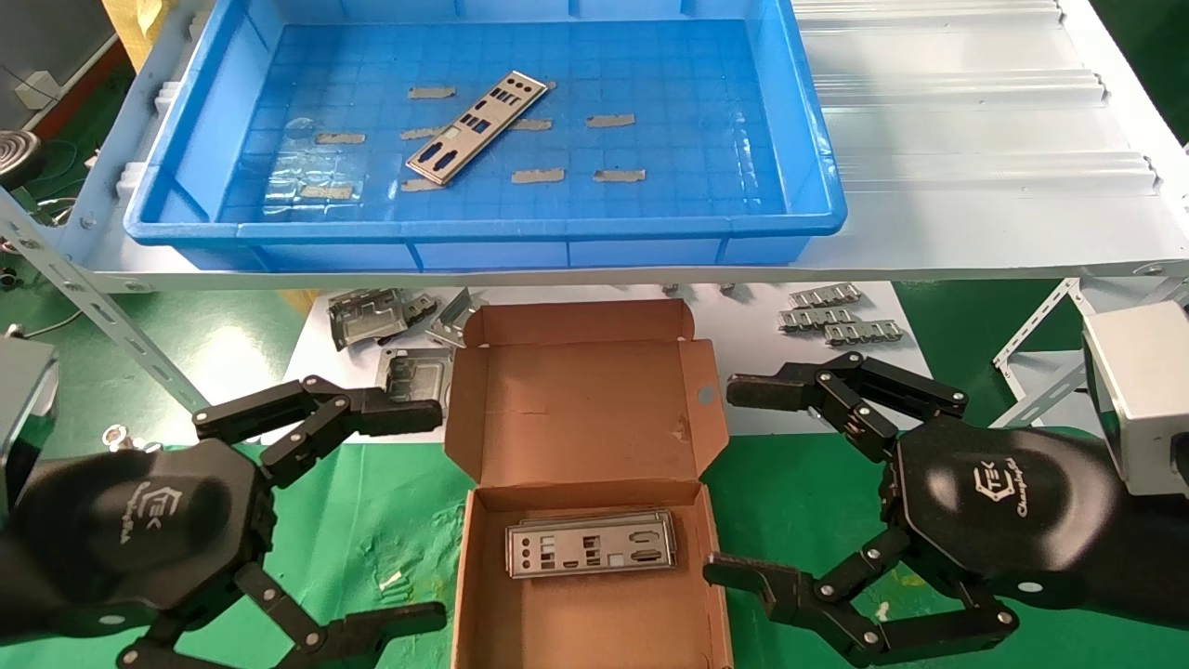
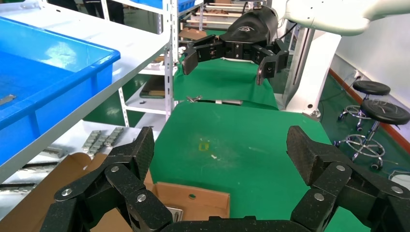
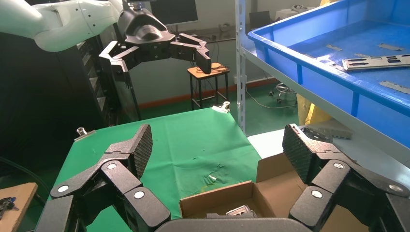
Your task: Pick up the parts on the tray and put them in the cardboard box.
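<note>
**Two plates boxed, one waiting flat on the tray floor**

Both grippers are standing spread wide and holding nothing. The left gripper is hovering just beside the left wall of the cardboard box, and the right gripper is hovering just beside its right wall, so the box is sitting between the two sets of open fingers.

Inside the box, two silver port plates are lying stacked on the bottom, nearer the robot than the raised lid, untouched by either gripper.

Beyond the box, on the raised white shelf, the blue tray is holding the remaining port plate. It is lying flat and diagonal on the gridded floor, among short grey tape strips, well apart from both grippers and near the tray's middle.

That plate is probably light, thin and stiff, with a smooth metal face likely to slip. Lying flush, it is offering little edge; pinching across its narrow width, near the middle of its length, looks the steadiest hold, and the thin rim may flex or skate under a shallow grip.

Grey metal brackets and ridged strips are lying behind the box.
</note>
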You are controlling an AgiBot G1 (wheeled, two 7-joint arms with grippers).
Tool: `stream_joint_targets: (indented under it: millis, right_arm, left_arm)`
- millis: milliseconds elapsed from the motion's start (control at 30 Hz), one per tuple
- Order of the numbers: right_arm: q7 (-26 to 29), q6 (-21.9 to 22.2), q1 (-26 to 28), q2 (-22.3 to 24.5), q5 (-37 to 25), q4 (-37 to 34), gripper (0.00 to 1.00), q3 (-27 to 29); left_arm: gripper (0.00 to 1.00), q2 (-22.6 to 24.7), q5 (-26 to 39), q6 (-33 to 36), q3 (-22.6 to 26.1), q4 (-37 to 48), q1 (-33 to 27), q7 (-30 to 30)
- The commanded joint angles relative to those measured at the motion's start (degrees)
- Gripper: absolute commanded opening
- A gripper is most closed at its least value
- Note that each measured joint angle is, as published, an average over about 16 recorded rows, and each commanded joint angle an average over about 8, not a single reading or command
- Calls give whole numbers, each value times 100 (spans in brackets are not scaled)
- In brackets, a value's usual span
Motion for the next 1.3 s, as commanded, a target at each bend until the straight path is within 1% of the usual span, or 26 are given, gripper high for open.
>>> stream_joint_targets:
  millis: [33, 533, 567, 800, 833, 1300]
  right_arm:
    - [0, 0, 0, 0, 0, 0, 100, 0]
    - [0, 0, 0, 0, 0, 0, 100, 0]
    - [0, 0, 0, 0, 0, 0, 96, 0]
    - [0, 0, 0, 0, 0, 0, 9, 0]
    - [0, 0, 0, 0, 0, 0, 1, 0]
    - [0, 0, 0, 0, 0, 0, 0, 0]
  left_arm:
    - [100, 0, 0, 0, 0, 0, 0, 0]
    - [100, 0, 0, 0, 0, 0, 0, 0]
    - [100, 0, 0, 0, 0, 0, 0, 0]
    - [100, 0, 0, 0, 0, 0, 0, 0]
    - [100, 0, 0, 0, 0, 0, 0, 0]
    - [100, 0, 0, 0, 0, 0, 0, 0]
